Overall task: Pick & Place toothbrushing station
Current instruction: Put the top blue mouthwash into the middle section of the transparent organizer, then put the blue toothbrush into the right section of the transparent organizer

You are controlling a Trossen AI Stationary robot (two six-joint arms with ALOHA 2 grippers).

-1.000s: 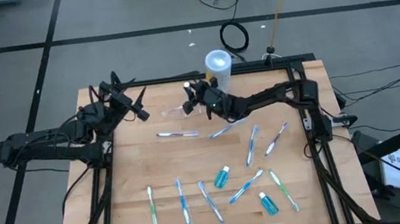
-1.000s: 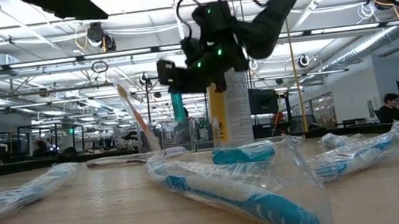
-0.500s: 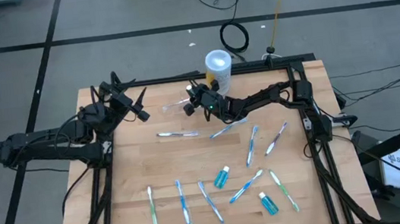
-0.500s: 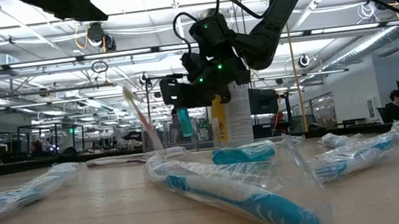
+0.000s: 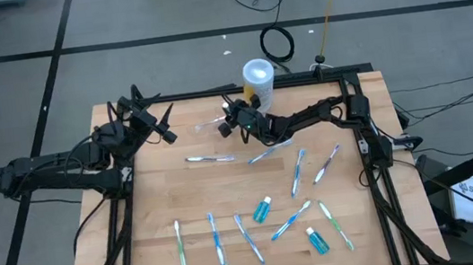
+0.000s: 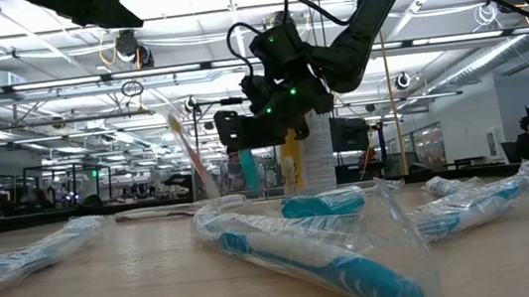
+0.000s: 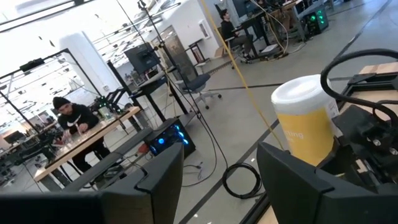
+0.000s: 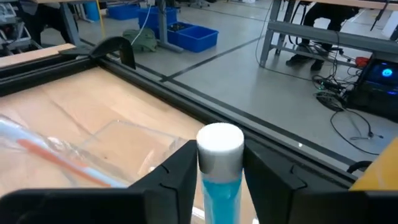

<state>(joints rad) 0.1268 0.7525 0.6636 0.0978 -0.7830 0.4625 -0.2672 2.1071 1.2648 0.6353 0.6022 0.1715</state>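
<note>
Small clear colourless plastic cup (image 5: 210, 128) stood upright near far edge of the wooden table (image 5: 164, 205), an orange-handled toothbrush (image 8: 50, 155) inside it, wrapped in clear film. Right gripper (image 5: 233, 120) hovered just beside cup, above the table, fingers (image 8: 174, 171) either side of a small blue bottle w/ white cap (image 8: 219, 168), touching it by the look. Tall yellow container w/ white lid (image 5: 258, 79) stood just behind. Left gripper (image 5: 156, 122) raised over table's left side, fingers (image 7: 152, 180) spread apart, nothing between. Wrapped blue toothbrushes (image 5: 216, 239) & 2 more blue bottles (image 5: 262, 209) lay nearer front.
</note>
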